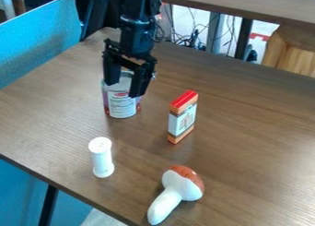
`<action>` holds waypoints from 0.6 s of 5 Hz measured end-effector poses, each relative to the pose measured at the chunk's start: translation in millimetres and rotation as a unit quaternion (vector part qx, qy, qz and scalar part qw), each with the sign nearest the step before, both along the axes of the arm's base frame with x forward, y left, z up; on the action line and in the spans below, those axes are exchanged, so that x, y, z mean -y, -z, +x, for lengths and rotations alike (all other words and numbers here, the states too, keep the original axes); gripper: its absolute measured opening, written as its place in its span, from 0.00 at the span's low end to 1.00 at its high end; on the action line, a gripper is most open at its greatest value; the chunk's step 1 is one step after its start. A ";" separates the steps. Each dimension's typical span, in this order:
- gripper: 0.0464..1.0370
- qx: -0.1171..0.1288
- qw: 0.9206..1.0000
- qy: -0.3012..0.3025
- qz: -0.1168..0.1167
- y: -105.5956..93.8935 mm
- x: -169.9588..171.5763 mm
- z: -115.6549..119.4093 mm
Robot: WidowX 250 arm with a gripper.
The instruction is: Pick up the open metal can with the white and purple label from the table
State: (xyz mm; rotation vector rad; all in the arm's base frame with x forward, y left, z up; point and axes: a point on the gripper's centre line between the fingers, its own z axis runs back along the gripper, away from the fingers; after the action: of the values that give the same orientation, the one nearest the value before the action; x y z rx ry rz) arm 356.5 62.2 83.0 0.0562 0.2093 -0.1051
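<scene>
As I take stock from my remote post, the black end effector (124, 89) hangs at the can (122, 109), its two fingers apart, one toward each side of the can's upper part; whether either touches it, I cannot tell.

Landmark: the can, one, upright, pale label with a red mark, on the far half of the surface (258, 151).

Right of the can: one narrow box (182, 120), standing, red top, orange bands, pale front panel.

Nearer my camera than the can, slightly left: one white cylinder (102, 159), upright, with wider ends.

Nearer still, to the can's right: one toy mushroom (175, 192), lying down, red-brown and white cap, white stem.

Under the can: the surface itself, brown wood grain, dark edge, one dark leg (48, 206) at lower left.

Room, left of the can: a blue panel (37, 43) beyond the surface's edge.

Room, behind the can and to its right: tangled dark cables (192, 39), dark upright posts, a pale floor, a second wooden top (240, 4) and a light wooden piece (295, 54).
</scene>
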 end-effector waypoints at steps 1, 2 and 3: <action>0.96 0.006 1.000 0.002 0.004 0.3 -2.2 9.3; 0.96 -0.003 1.000 0.003 -0.001 1.5 -1.8 17.8; 0.96 -0.017 1.000 -0.005 0.012 10.4 -2.4 21.1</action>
State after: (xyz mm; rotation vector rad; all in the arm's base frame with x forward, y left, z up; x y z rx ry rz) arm 377.6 64.5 72.6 0.0776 0.2453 -0.0931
